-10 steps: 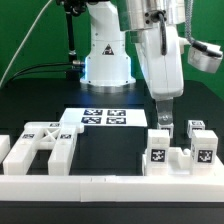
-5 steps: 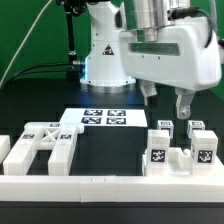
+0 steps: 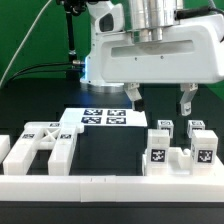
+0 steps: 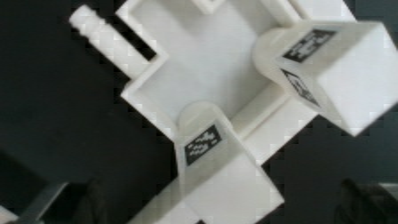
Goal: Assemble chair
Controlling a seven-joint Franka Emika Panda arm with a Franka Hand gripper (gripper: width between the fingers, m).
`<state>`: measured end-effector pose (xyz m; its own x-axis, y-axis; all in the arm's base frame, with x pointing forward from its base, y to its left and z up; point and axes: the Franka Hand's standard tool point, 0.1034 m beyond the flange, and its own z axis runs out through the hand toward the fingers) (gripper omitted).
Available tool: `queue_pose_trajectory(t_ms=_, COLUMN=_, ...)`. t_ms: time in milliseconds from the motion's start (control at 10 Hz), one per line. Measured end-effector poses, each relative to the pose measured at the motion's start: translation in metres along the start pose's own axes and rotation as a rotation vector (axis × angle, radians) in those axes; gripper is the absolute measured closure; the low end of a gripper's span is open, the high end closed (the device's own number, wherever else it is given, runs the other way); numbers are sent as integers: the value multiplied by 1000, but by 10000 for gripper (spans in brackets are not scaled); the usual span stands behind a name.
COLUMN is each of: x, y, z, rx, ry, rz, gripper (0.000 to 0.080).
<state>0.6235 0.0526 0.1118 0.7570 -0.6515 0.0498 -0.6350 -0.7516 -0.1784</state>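
The chair lies in loose white parts. A slotted frame [image 3: 40,146] rests at the exterior view's left. At its right stands a cluster of tagged blocks [image 3: 180,152] with two small cubes [image 3: 165,127] behind it. My gripper [image 3: 158,100] hangs open just above that cluster, fingers [image 3: 184,101] spread wide and holding nothing. The wrist view looks down on a flat slab [image 4: 196,60]. Two tagged blocks [image 4: 306,50] stand on or against that slab.
The marker board [image 3: 105,117] lies flat at mid-table, in front of the arm's base [image 3: 105,65]. A long white border bar [image 3: 100,186] runs along the front edge. Black tabletop shows between the frame and the block cluster.
The wrist has turned about its vertical axis, so the hand now faces the exterior camera broadside with both fingers spread apart. It stayed open above the right-hand cluster. No part moved.
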Motion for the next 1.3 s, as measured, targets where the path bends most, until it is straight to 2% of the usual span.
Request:
queue_pose_trajectory(t_ms=100, x=-10, y=7, z=11, rx=-1, ry=62, rz=-102, gripper=151)
queue_pose_trajectory(t_ms=200, x=-21, y=20, z=21, rx=-21, ry=84, rz=-259, gripper=151)
queue_pose_trajectory(t_ms=300, x=-22, y=28, z=26, rx=-24, ry=117, rz=-339, gripper=151)
queue_pose_trajectory(t_ms=500, x=-15, y=46, z=42, rx=-50, ry=214, rz=-644, gripper=151)
queue_pose_trajectory(t_ms=600, x=-6, y=43, z=44, rx=-40, ry=292, rz=-715, gripper=151)
queue_pose_trajectory(t_ms=900, x=-7, y=44, z=47, rx=-37, ry=285, rz=-706, gripper=151)
queue_pose_trajectory(t_ms=1000, x=0, y=46, z=50, rx=-40, ry=309, rz=-713, gripper=151)
queue_pose_trajectory(t_ms=1300, x=5, y=37, z=71, rx=-38, ry=312, rz=-714, gripper=151)
